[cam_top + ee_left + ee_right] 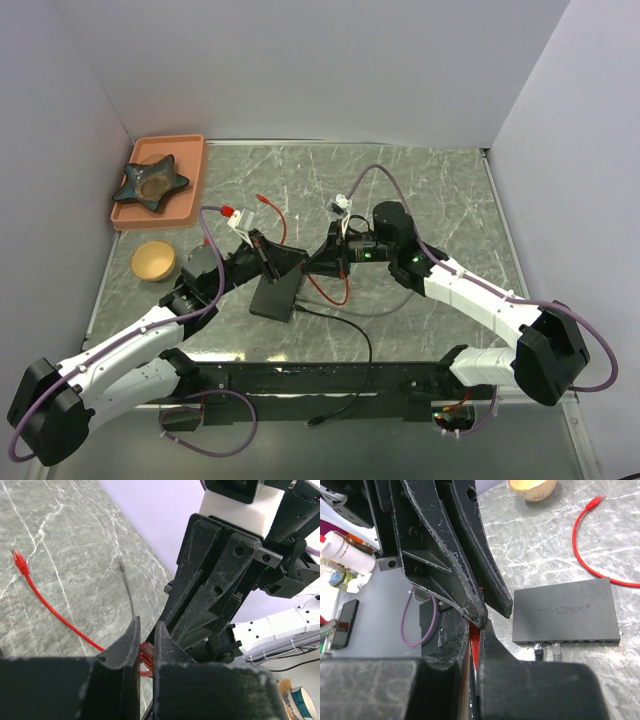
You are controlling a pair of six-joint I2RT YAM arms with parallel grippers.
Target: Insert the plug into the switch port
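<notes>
The red plug (146, 652) is pinched between my left gripper's (146, 639) shut jaws, high above the table. My right gripper (479, 630) meets it tip to tip from the opposite side, shut on the same red plug (476, 639). In the top view both grippers, left (290, 260) and right (318, 264), come together over the far end of the flat black switch (275, 298). The switch (565, 611) lies to the left of my right fingers. Its port row (585, 642) faces the right wrist camera, with a black and a grey plug in two ports.
The red cable's free end (262, 200) lies on the marble behind the grippers. A thin black cable (345, 325) runs from the switch toward the near edge. An orange tray (192, 170) with a star-shaped dish stands at the back left, with a wooden bowl (154, 261) in front of it.
</notes>
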